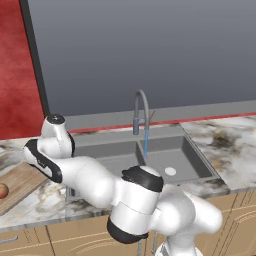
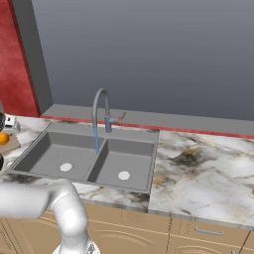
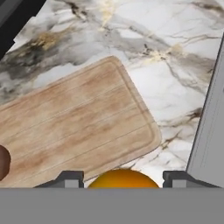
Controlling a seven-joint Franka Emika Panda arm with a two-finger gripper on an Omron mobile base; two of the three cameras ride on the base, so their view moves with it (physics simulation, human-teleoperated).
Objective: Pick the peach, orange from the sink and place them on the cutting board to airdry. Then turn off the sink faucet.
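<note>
I've got the fingers [image 3: 120, 178] pinching the orange [image 3: 122, 179] across its middle above the board [image 3: 74, 127] edge on the worktop [image 3: 166, 65], peach [image 1: 3, 190] already on the board; the orange looks smooth, firm, light, likely rolls when released.

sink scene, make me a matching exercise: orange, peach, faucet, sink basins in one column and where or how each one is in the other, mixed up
Things:
1. orange
2. peach
3. sink faucet
4. sink basins

States:
A. running a blue stream
B. between the fingers, beside the board's edge
C. resting on the cutting board
D. no fruit inside

Pairs: 1-B, 2-C, 3-A, 4-D
</note>
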